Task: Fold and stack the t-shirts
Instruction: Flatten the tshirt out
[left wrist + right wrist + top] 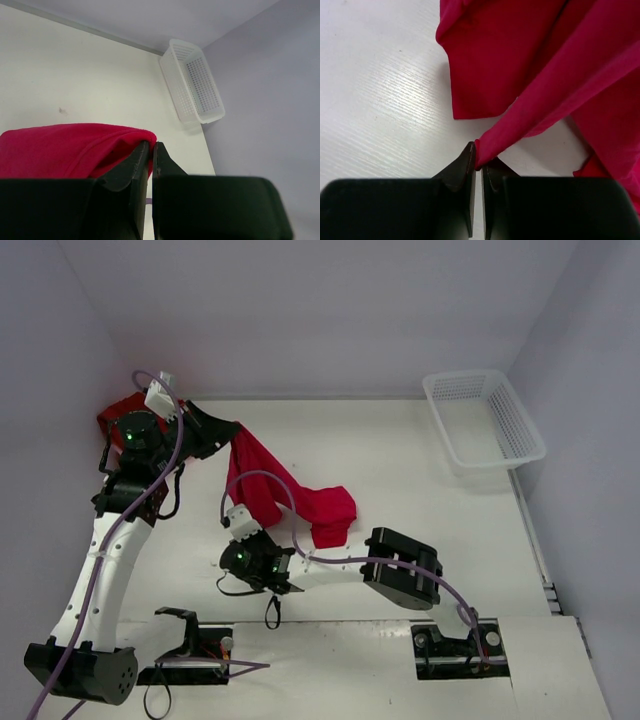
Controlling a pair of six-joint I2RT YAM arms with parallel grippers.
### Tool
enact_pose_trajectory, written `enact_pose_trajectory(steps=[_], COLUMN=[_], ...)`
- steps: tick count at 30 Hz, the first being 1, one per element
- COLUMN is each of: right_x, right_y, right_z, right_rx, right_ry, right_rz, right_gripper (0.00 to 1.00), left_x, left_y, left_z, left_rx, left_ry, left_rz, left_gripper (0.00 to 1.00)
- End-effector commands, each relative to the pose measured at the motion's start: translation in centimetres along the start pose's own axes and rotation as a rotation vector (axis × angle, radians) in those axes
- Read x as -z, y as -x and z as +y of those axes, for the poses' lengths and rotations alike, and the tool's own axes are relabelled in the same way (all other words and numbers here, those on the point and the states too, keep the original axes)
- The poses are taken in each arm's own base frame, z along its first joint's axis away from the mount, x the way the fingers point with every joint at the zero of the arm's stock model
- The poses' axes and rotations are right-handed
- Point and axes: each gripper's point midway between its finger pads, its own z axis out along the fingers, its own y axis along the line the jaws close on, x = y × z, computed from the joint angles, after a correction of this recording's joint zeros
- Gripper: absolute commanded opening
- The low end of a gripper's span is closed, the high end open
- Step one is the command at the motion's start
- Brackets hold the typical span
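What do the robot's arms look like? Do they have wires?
The left arm and right arm have white tube-shaped links and chunky black joints with little green lights. A thin purple cable loops along each one. The fingers are black and pointed like wedges.

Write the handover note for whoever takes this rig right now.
Left gripper: shut on an edge of the shirt, far left of the table.
Right gripper: shut on a fold of the same shirt, near the front middle.
Shirt: bunched, strung between both grippers, part lying on the table.
More red cloth behind the left arm; cannot tell if it is a second shirt.
Basket: far right.
Done: nothing folded or stacked in view.
Left: spread, fold, stack.
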Motion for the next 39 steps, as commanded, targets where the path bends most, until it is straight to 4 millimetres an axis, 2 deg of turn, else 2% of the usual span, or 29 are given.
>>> enact_pose_trajectory(steps=[1, 4, 5, 7, 8, 10, 11, 17, 20, 25, 32, 33, 36, 39], right_x=[1.4, 2.7, 3.5, 4.5, 5.6, 6.8, 7.9, 11.7, 12.4, 12.7, 12.9, 13.0, 13.2, 13.5], right_y=[3.3, 4.1, 5.4, 5.9, 7.6, 8.8, 10.4, 15.8, 17.3, 18.6, 20.7, 21.0, 22.1, 23.2], right_z=[-0.9, -2.4, -3.3, -4.7, -5.8, -7.2, -8.4, -12.2, -13.6, -15.8, -17.9, -17.8, -18.2, -18.5], right_rx=[-0.073, -0.072, -0.091, -0.076, -0.106, -0.094, -0.120, -0.180, -0.232, -0.294, -0.315, -0.313, -0.319, -0.319], right_ry=[-0.021, -0.039, -0.041, -0.056, -0.055, -0.063, -0.063, -0.013, 0.034, 0.073, 0.094, 0.116, 0.150, 0.174], right_rz=[-0.073, -0.079, -0.095, -0.099, -0.123, -0.135, -0.160, -0.220, -0.228, -0.246, -0.277, -0.280, -0.295, -0.313], right_gripper=[0.00, 0.00, 0.00, 0.00, 0.00, 0.00, 0.00, 0.00, 0.00, 0.00, 0.00, 0.00, 0.00, 0.00], left_x=[1.1, 1.1, 1.1, 1.0, 0.9, 0.9, 0.9, 0.8, 0.7, 0.8, 1.1, 1.2, 1.3, 1.5], left_y=[2.2, 2.2, 2.2, 2.1, 1.9, 1.9, 1.9, 1.8, 1.6, 1.3, 1.1, 1.0, 0.6, 0.5], left_z=[-2.3, -2.1, -2.0, -1.8, -1.6, -1.4, -1.3, -0.9, -0.8, -0.6, -0.3, -0.2, 0.3, 0.0], left_rx=[-0.049, -0.053, -0.053, -0.053, -0.050, -0.050, -0.049, -0.047, -0.043, -0.038, -0.038, -0.039, -0.035, -0.030], left_ry=[-0.071, -0.066, -0.060, -0.055, -0.049, -0.047, -0.044, -0.033, -0.033, -0.034, -0.018, -0.016, 0.006, -0.005], left_rz=[-0.086, -0.085, -0.087, -0.087, -0.087, -0.091, -0.090, -0.094, -0.092, -0.092, -0.093, -0.093, -0.078, -0.083], left_gripper=[0.00, 0.00, 0.00, 0.00, 0.00, 0.00, 0.00, 0.00, 0.00, 0.00, 0.00, 0.10, 0.72, 0.79])
